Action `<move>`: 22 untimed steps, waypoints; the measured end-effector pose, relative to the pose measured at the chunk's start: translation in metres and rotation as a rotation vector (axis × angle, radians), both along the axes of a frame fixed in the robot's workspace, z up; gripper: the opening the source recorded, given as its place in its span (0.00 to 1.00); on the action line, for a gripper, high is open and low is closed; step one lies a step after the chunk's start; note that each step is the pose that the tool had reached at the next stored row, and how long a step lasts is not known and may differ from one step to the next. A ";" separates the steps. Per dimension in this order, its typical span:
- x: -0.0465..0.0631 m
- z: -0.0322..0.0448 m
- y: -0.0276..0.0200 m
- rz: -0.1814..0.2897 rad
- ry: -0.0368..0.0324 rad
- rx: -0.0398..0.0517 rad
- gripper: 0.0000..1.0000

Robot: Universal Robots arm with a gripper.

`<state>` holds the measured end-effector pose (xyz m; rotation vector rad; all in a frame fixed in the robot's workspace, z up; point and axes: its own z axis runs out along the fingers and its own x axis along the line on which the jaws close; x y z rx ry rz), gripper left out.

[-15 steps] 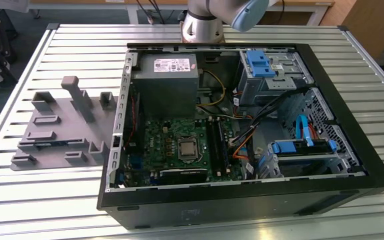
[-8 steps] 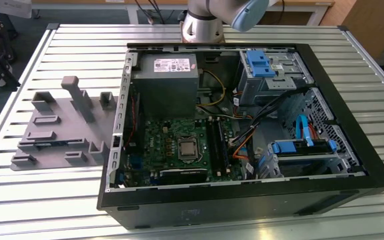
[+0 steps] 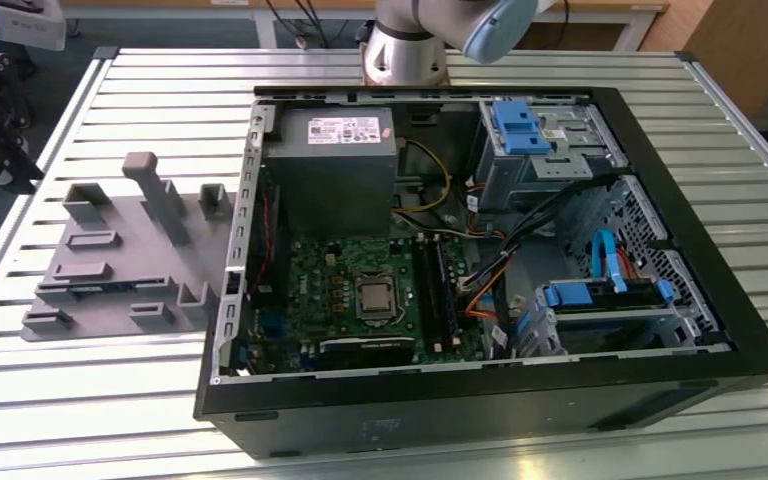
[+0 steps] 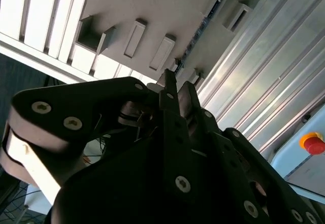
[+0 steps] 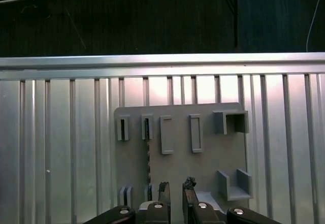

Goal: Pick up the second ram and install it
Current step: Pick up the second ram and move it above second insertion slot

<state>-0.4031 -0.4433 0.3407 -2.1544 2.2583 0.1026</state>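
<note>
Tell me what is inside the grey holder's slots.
A thin ram stick stands on edge in the grey holder. The neighbouring slot looks empty; the stick's lower edge is hidden.

Slatted aluminium table [image 3: 131, 90]; dark floor [image 5: 152, 21]; wooden panel [image 3: 744, 40].

Around the grey holder plate [image 3: 144, 285] the slatted desk [image 3: 117, 420] lies open, so the way from above and from the exterior view's left is free. On the plate, upright blocks [image 3: 157, 200] stand close together, with narrow gaps between. Beside it, on the exterior view's right, rises the wall of the computer case [image 3: 491, 405]. Inside, loose cables [image 3: 531, 225] cross beside the motherboard [image 3: 331, 280]; the power supply [image 3: 337, 165] and drive cages [image 3: 544, 165] close other sides. In the first wrist view the tool [image 5: 176, 186] hangs over the plate, touching nothing.
</note>
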 end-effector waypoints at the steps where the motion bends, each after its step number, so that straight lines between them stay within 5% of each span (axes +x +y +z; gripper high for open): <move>1: -0.001 -0.0015 -0.0001 0.000 -0.0001 0.0001 0.24; 22: -0.005 -0.0374 -0.0049 -0.002 0.0000 -0.0010 0.24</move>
